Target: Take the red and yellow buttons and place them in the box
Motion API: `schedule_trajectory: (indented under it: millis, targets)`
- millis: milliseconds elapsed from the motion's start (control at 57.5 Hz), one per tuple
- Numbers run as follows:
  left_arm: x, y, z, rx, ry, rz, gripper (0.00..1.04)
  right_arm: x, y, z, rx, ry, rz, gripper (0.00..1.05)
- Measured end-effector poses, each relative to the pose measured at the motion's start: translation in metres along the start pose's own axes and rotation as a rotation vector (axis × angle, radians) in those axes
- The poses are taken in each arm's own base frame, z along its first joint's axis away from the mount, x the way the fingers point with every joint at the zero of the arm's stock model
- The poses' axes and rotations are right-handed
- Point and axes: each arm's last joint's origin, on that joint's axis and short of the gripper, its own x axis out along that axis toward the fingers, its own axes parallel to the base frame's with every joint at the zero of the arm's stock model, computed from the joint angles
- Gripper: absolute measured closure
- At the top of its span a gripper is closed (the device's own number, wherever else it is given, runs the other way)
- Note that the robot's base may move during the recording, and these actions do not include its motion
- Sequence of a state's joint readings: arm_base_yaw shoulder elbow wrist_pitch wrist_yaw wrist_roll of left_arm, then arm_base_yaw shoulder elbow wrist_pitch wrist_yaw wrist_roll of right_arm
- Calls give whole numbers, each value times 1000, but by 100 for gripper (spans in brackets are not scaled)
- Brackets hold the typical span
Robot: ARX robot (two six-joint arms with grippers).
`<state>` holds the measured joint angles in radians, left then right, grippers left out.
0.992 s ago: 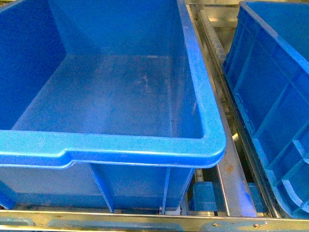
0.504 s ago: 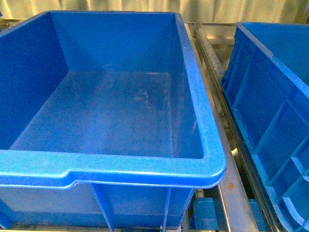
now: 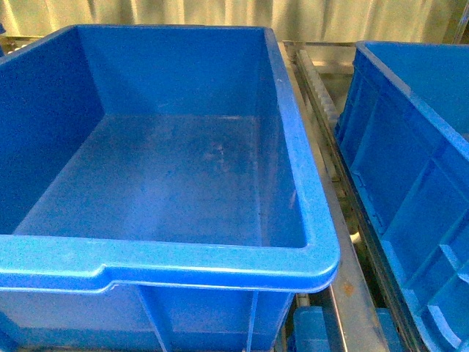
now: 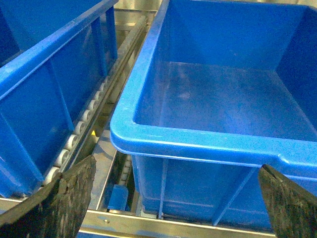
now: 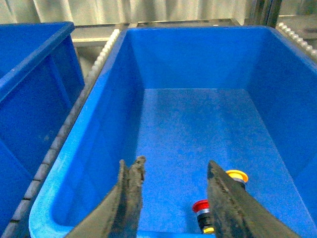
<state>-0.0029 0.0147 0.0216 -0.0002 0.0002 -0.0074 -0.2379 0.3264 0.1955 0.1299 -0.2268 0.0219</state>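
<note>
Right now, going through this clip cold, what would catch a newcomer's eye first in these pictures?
Big blue bins fill every view: the front camera looks into a large one that shows nothing on its floor, with a second bin beside it across a metal roller rail. The only other colour is in the right wrist view, where a red button and a yellow button sit on a bin floor just beyond the open right gripper.

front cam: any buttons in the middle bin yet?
No. In the front view the blue bin shows only a bare scuffed floor, with no red or yellow caps anywhere inside it.
</note>
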Motion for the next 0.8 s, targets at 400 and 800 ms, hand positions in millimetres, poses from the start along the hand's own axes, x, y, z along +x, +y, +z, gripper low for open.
schedule_trajectory:
  millis: [400,800]
  targets:
    - [0,0,0,0,0,-1,8,-10,20,-30,-17,20,15,101]
    - [0,0,0,0,0,0,8,-17,20,-39,-17,5,9,101]
